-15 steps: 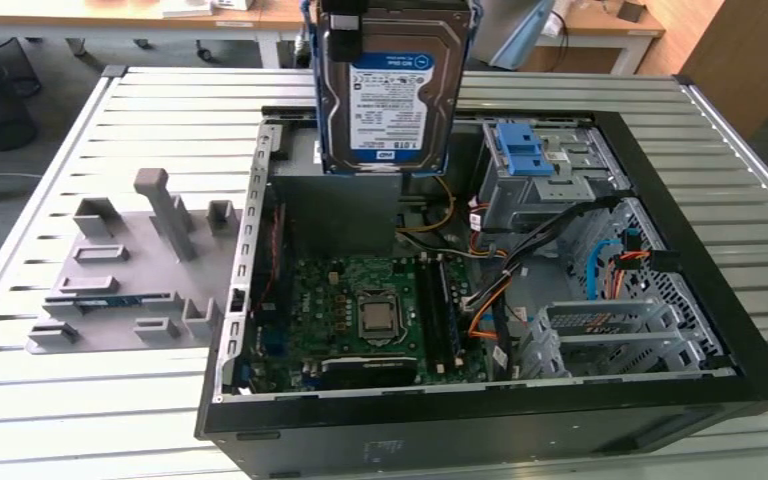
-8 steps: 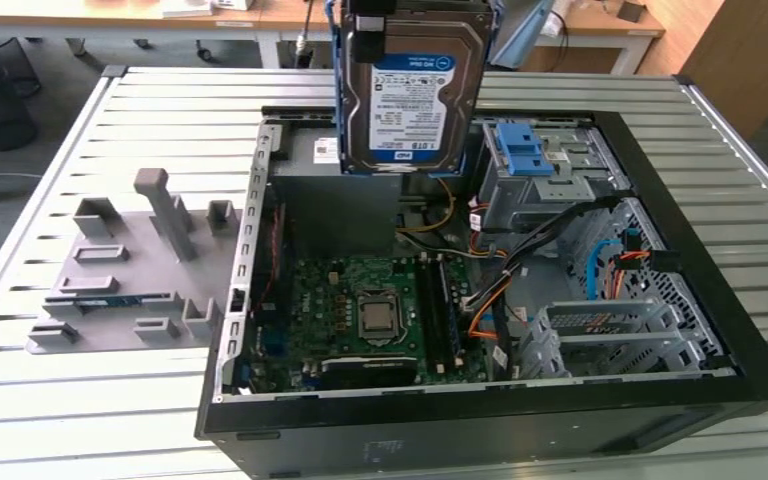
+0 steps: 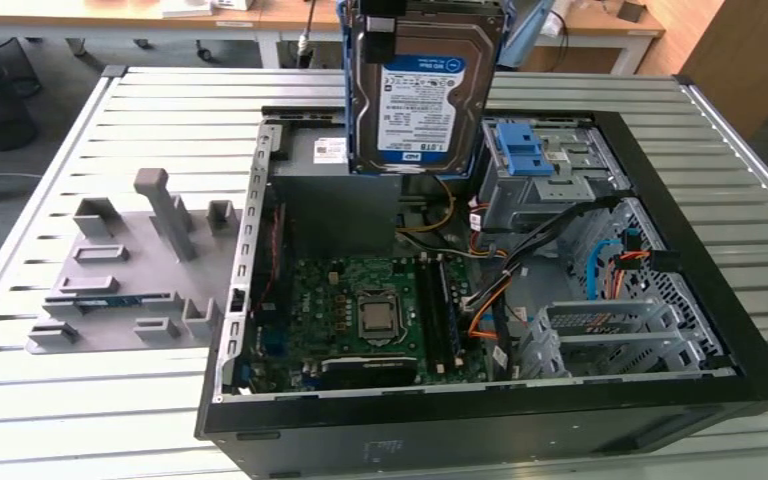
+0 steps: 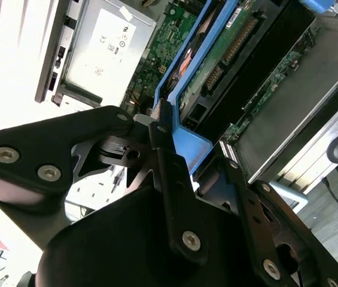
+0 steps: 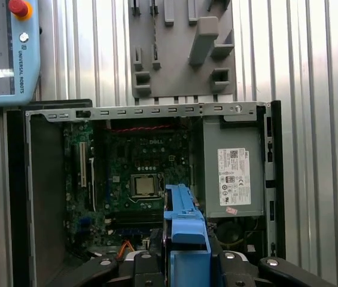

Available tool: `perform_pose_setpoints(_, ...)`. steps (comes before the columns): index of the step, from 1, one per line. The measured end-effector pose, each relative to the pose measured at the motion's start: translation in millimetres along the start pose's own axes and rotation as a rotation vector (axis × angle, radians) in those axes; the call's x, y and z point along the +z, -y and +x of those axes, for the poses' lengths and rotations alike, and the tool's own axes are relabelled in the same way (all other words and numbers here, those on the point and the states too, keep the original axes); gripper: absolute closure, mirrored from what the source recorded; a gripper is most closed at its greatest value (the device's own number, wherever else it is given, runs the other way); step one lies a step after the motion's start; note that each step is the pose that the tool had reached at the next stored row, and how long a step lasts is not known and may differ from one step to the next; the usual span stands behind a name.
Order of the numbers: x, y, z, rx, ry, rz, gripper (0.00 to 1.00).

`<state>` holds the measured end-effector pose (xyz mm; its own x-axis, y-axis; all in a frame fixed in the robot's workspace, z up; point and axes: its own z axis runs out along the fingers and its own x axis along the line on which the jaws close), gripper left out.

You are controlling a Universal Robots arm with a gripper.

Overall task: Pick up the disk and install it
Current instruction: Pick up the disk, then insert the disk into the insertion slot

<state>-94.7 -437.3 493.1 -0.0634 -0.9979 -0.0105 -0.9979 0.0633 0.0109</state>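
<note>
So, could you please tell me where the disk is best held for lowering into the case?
By the top end of its blue carrier frame, coming from above, as the gripper holds it now. The disk hangs upright over the open case, so its lower end is free to go in.

A black computer case (image 3: 491,425) lies open on a table (image 3: 91,420) of metal slats. Inside it a green motherboard (image 3: 344,300) carries a silver processor (image 3: 379,320) near its middle. A grey power-supply box (image 3: 337,205) with a white sticker (image 5: 231,176) sits just beside the board. Toward the exterior view's right, a blue plastic latch (image 3: 524,150) rests on the metal drive bay, and orange cables (image 3: 488,292) run between the board and a silver cage (image 3: 598,335). On the table, at the exterior view's left, a grey fixture plate (image 3: 117,270) with upright holders lies just beside the case. In the first wrist view a pale blue pendant (image 5: 7,54) with a red button (image 5: 18,7) lies on the slats.
</note>
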Motion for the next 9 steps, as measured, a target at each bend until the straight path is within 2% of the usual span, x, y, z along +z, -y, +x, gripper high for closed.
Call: perform_pose_setpoints(9,0.1,2.0,-0.1,0.000,0.0000,0.0000,0.64)
